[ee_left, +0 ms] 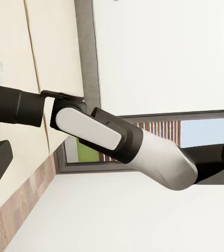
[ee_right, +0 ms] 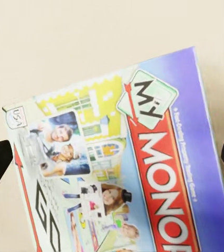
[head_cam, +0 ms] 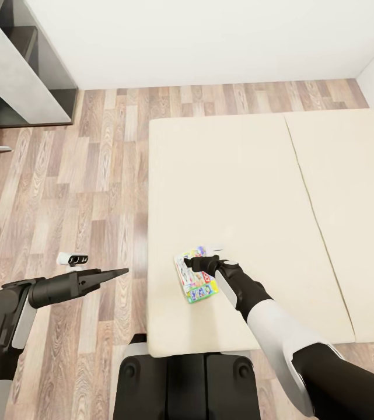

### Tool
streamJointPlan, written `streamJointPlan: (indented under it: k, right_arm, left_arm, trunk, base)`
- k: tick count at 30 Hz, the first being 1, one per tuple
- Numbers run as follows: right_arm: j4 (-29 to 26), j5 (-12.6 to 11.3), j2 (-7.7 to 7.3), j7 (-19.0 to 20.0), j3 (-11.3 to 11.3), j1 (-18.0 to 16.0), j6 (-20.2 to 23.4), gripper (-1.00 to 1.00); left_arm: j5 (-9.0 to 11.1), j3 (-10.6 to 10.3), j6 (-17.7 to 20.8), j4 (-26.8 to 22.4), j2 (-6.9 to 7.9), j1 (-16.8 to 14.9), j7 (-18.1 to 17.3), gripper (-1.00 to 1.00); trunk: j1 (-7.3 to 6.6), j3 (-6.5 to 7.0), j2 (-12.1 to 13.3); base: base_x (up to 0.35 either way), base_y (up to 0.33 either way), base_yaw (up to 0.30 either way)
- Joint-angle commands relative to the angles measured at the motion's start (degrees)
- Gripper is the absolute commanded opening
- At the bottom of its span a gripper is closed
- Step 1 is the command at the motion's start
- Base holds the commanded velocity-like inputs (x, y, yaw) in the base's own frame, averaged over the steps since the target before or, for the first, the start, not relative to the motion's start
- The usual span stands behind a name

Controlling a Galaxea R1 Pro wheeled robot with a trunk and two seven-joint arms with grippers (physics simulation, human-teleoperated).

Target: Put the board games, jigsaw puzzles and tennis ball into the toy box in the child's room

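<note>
One board game (ee_right: 117,168) on the bed (head_cam: 239,192), right hand (head_cam: 201,263) spread wide above it, left hand (head_cam: 114,272) wide open.

The wide beige mattress of the bed (head_cam: 239,192) lies bare around the flat colourful My Monopoly game box (head_cam: 196,279), with the black right gripper (head_cam: 201,263) directly above it and wood-plank floor (head_cam: 64,192) open alongside.
</note>
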Motion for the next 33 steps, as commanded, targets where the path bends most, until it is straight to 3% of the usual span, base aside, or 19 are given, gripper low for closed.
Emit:
streamJointPlan:
  k: [1, 33]
  right_arm:
    - [-0.1, -0.4, 0.00, -0.1, 0.1, 0.0, 0.3, 1.00]
    - [-0.1, -0.4, 0.00, -0.1, 0.1, 0.0, 0.3, 1.00]
  left_arm:
    - [0.0, 0.0, 0.6, 0.0, 0.03, 0.0, -0.2, 1.00]
    - [0.0, 0.0, 0.6, 0.0, 0.02, 0.0, -0.2, 1.00]
  trunk:
    - [0.03, -0.06, -0.1]
    - [0.03, -0.06, -0.1]
  base:
    - [0.000, 0.078, 0.000]
    - [0.000, 0.058, 0.000]
